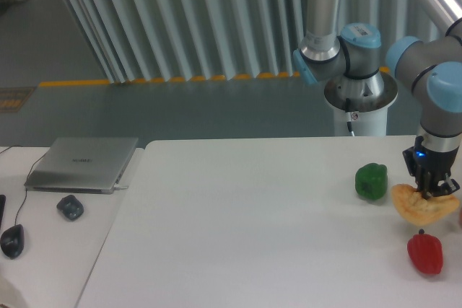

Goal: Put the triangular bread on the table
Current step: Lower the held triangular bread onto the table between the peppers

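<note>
The triangular bread [420, 207] is a golden-tan flat pastry hanging at the right side of the white table [245, 229]. My gripper [433, 189] points down and is shut on the bread's top edge. The bread sits between the green pepper and the red pepper in the picture; I cannot tell whether it touches the tabletop. The fingertips are partly hidden by the bread.
A green bell pepper [372, 181] stands just left of the bread and a red bell pepper [424, 252] just below it. The arm's base [359, 99] rises behind the table. On the adjoining desk at left lie a laptop [83, 163] and two mice [70, 207].
</note>
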Robot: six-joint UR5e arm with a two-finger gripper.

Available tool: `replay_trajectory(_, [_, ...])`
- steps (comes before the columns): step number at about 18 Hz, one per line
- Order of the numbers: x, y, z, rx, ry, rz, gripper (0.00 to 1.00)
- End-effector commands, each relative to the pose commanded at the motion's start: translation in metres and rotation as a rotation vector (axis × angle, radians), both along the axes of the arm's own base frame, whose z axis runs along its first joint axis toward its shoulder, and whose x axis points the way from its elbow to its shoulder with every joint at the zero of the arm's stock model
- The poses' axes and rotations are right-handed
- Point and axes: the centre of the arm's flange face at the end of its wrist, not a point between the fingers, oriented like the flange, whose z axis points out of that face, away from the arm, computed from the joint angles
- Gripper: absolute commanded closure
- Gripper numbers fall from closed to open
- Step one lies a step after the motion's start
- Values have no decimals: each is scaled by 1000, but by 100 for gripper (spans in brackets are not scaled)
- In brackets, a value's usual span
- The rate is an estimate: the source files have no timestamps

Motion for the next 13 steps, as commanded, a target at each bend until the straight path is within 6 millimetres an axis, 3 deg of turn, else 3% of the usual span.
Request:
replay_trajectory(1, [10,7,-6,-63,38,-23,100])
replay_trajectory(7, [13,9,-14,-77,45,2,100])
replay_trajectory(8, [13,10,-12,-75,47,2,92])
replay_trajectory(9, [9,11,-10,-70,52,-5,1])
replay_trajectory(13, [8,12,-10,-65,61,6,0])
